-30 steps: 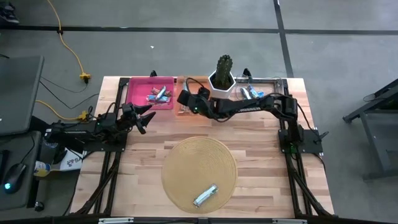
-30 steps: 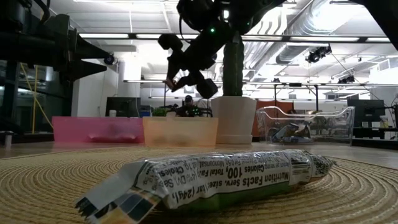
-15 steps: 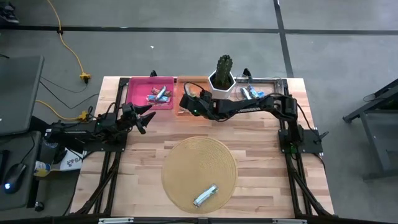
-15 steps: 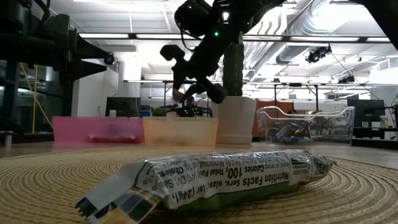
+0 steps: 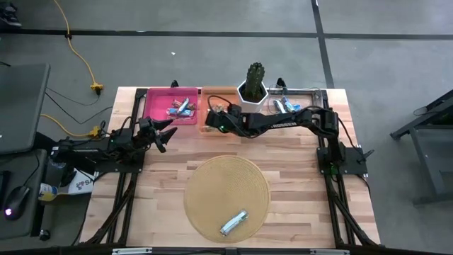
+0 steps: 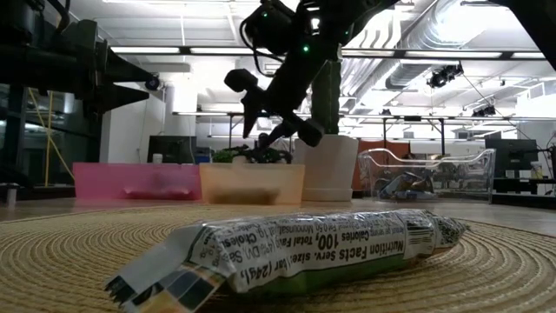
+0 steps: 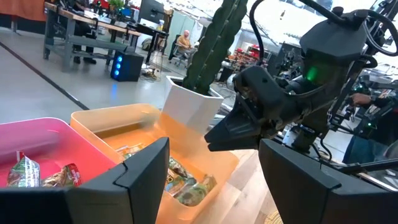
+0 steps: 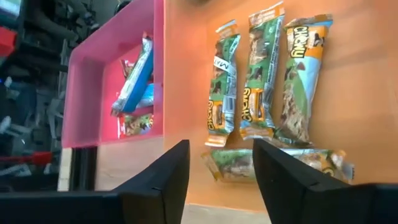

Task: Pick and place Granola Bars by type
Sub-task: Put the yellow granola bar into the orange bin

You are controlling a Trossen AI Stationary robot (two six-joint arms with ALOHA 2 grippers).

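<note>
Right gripper hangs above the orange bin, fingers apart with nothing between them. In the right wrist view, four green-and-orange granola bars lie on the bin floor: three side by side, a fourth crosswise at their ends. The pink bin, touching the orange one, holds blue-and-white bars plus at least one more wrapped bar. The clear bin on the far side of the potted cactus holds more bars; their type cannot be told. One granola bar in a white-and-green wrapper lies on the round woven mat near the table's front edge, well apart from the bins. Left gripper waits near the pink bin, fingers spread wide, empty.
</note>
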